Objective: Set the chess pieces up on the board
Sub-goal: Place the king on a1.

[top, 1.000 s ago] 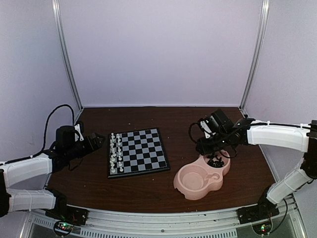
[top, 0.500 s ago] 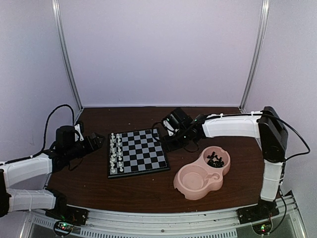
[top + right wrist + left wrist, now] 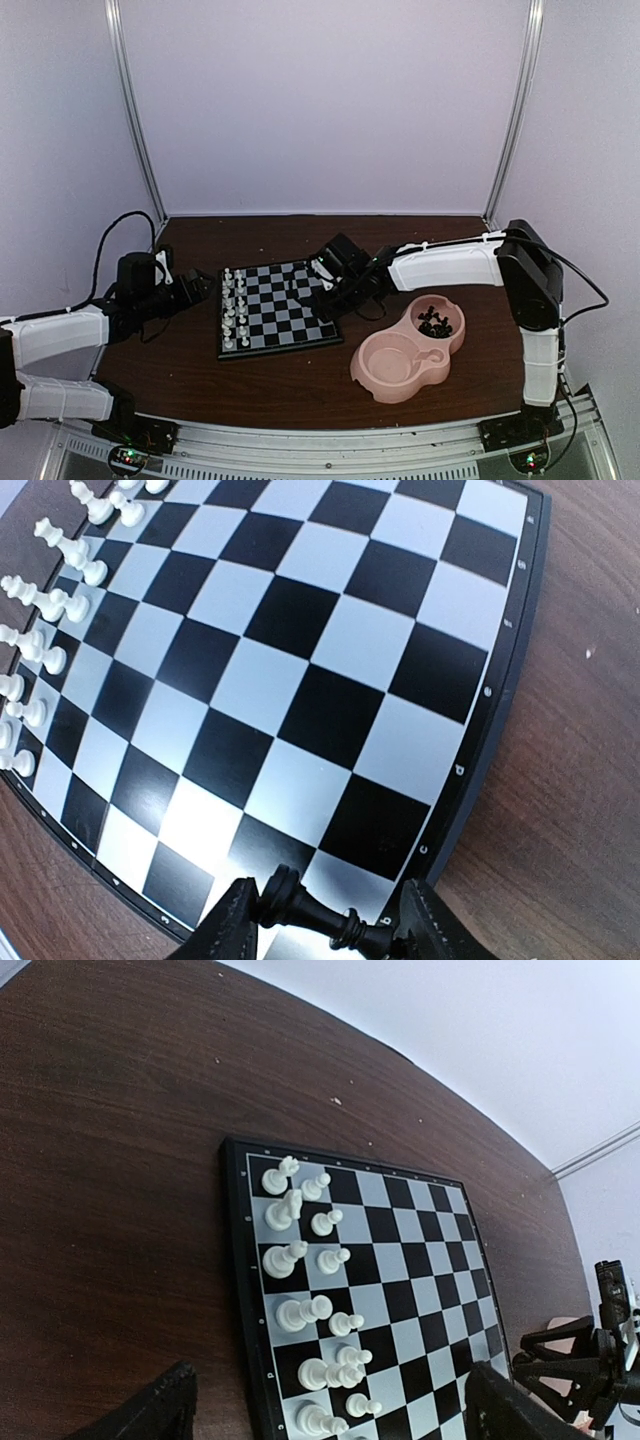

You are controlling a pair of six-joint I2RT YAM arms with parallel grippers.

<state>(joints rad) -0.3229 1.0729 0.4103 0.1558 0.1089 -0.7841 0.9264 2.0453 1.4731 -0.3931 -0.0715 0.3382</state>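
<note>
The right hand is clamped on a black chessman, which lies sideways between the two fingers. In the right wrist view the piece hangs just above the squares along the right edge of the board, the side opposite the white chessmen. From above, this hand sits over that same right edge of the board.

The left hand has its fingers spread wide apart with nothing between them. It hovers off the board's left edge, above the bare bench, and points toward the white chessmen. In the top view it is near the board but not over it.

The white chessmen stand upright in two columns along the board's left edge; the other squares are bare. A pink dish sits on the bench to the right of the board, toward the near edge, with a heap of black pieces in its far compartment.
</note>
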